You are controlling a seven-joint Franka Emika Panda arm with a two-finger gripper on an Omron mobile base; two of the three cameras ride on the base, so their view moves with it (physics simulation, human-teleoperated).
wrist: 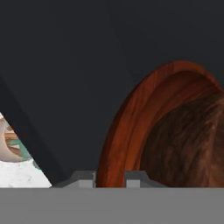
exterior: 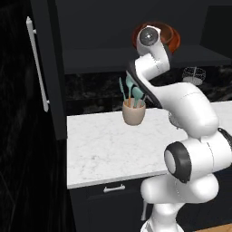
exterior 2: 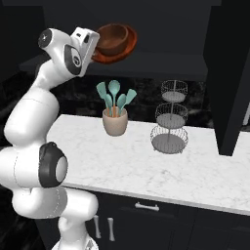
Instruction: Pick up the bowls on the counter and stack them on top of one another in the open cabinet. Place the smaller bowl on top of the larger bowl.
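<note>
Tall matte black wall cabinet [exterior: 90,31] stood open, its door [exterior: 43,68] with the long silver bar handle [exterior: 37,63] swung out at left of the left base view. White marble-look counter [exterior: 104,145] with faint grey veins ran below it, over dark drawers [exterior 2: 146,219] with silver handles.

A three-tier silver wire basket stand [exterior 2: 171,117] stood on the counter, right of a beige utensil cup [exterior 2: 115,122] holding teal spatulas and spoons.

My white arm reached up to the cabinet's dark shelf [exterior: 90,61]. The wide, shallow reddish-brown bowl [exterior 2: 124,49] was at shelf height, tilted up on edge, and the small, deep dark-brown bowl [exterior 2: 113,38] sat nested inside it.

My gripper [wrist: 109,178] was at the larger bowl's rim: in the hand view the two grey finger tips [wrist: 83,178] stood one on each side of the rim edge, narrowly parted, pinching it. Whether the bowl's bottom touched the shelf I couldn't tell.
</note>
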